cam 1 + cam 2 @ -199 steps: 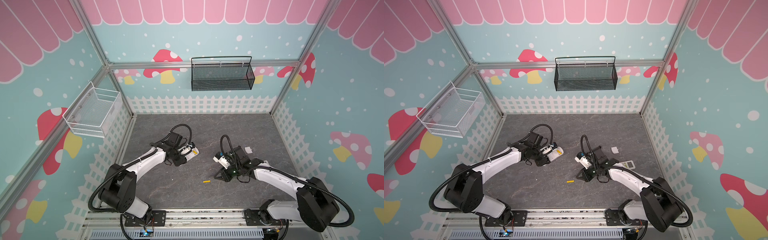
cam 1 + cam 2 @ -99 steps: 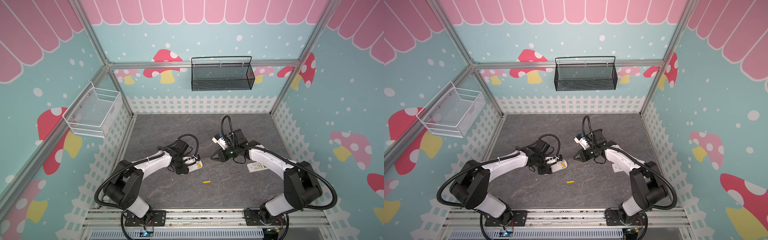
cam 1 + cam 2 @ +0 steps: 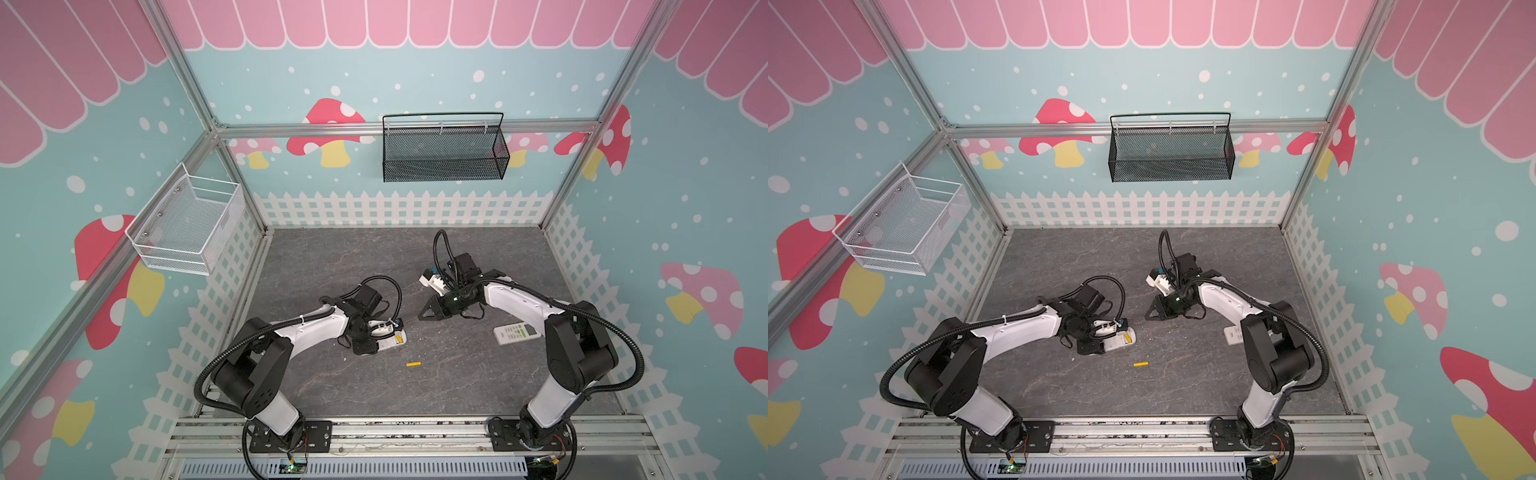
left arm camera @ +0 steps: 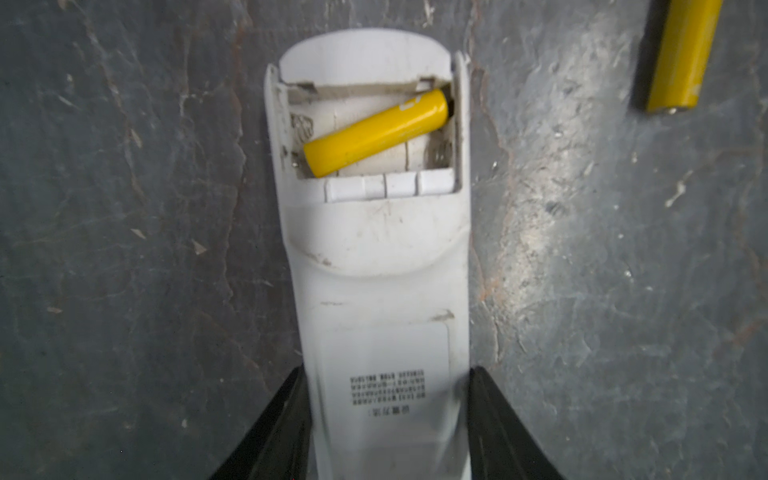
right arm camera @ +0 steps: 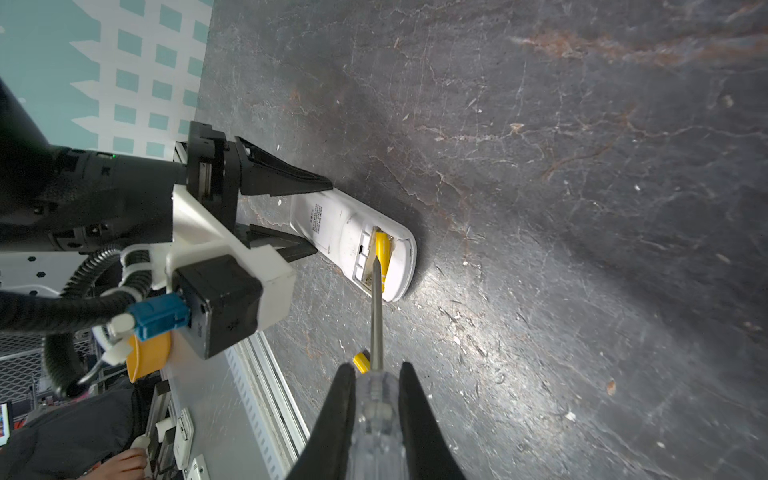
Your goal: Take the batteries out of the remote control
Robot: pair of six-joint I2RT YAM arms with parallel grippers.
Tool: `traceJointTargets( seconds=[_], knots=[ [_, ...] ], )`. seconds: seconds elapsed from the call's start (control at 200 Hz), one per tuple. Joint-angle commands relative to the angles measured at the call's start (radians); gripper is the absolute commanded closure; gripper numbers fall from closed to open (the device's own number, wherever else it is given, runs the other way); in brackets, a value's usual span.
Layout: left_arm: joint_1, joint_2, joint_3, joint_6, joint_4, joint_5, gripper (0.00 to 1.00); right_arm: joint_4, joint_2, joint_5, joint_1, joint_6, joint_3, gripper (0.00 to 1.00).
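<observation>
A: Found the batteries?

B: Found two. Yellow battery: slim glossy cylinder, lying slantwise in the open bay of the white remote, back side up on the table. Loose battery: same yellow, flat on the table between four and five o'clock of that remote in both top views, near but apart.

A: And gripping the remote?

B: Left gripper, black tapered fingers pressed against both long edges of the scuffed plastic shell, at the printed-label end. Left arm stretched low, wrist close above the table.

A: Opposite?

B: Right gripper, at two o'clock of the remote, clamped narrow on the clear handle of a screwdriver. Thin steel shaft aimed at the bay; touching or not, cannot tell. Right arm bent at the elbow, forearm sloping down, gripper pointing toward eight o'clock.

A: Further out?

B: Second remote, white, buttons up, about three o'clock of the right gripper. Dark grey table, veined like stone.
</observation>
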State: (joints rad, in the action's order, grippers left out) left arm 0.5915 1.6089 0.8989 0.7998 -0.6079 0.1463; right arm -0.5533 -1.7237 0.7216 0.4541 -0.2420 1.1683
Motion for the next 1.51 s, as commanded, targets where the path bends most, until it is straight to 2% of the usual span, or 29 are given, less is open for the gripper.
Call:
traceJointTargets(
  seconds=[0.0, 0.12, 0.275, 0.575, 0.79, 0.856, 0.956, 1.086, 1.181, 1.266, 1.501],
  knots=[
    [0.011, 0.014, -0.006, 0.012, 0.017, 0.002, 0.87, -0.036, -0.036, -0.004, 0.025, -0.019, 0.026, 1.0],
    [0.013, 0.024, -0.009, 0.01, 0.025, -0.005, 0.87, -0.058, -0.079, -0.055, 0.049, -0.022, 0.048, 1.0],
    [0.019, 0.022, -0.007, 0.008, 0.026, -0.008, 0.88, -0.055, -0.113, -0.068, 0.071, -0.032, 0.067, 1.0],
    [0.016, 0.023, -0.008, 0.006, 0.026, -0.013, 0.89, -0.088, -0.128, -0.148, 0.081, -0.043, 0.091, 1.0],
    [0.019, 0.021, -0.002, -0.002, 0.026, -0.017, 0.88, -0.086, -0.134, -0.121, 0.099, -0.025, 0.061, 1.0],
    [0.023, 0.029, 0.003, -0.004, 0.026, -0.022, 0.8, -0.077, -0.13, -0.099, 0.101, -0.024, 0.048, 1.0],
    [0.028, 0.032, 0.013, -0.016, 0.026, -0.012, 0.6, -0.053, -0.125, -0.053, 0.1, -0.018, 0.026, 1.0],
    [0.036, 0.052, 0.044, -0.053, 0.023, 0.003, 0.44, -0.033, -0.134, -0.029, 0.099, -0.016, 0.017, 1.0],
    [0.05, 0.072, 0.061, -0.054, 0.023, 0.001, 0.37, 0.005, -0.14, 0.004, 0.096, -0.023, -0.005, 1.0],
    [0.05, 0.088, 0.07, -0.053, 0.023, 0.005, 0.34, 0.018, -0.149, 0.006, 0.091, -0.016, -0.01, 1.0],
    [0.056, 0.126, 0.093, -0.057, 0.026, -0.009, 0.34, 0.092, -0.132, 0.044, 0.057, -0.038, -0.053, 1.0]
  ],
)
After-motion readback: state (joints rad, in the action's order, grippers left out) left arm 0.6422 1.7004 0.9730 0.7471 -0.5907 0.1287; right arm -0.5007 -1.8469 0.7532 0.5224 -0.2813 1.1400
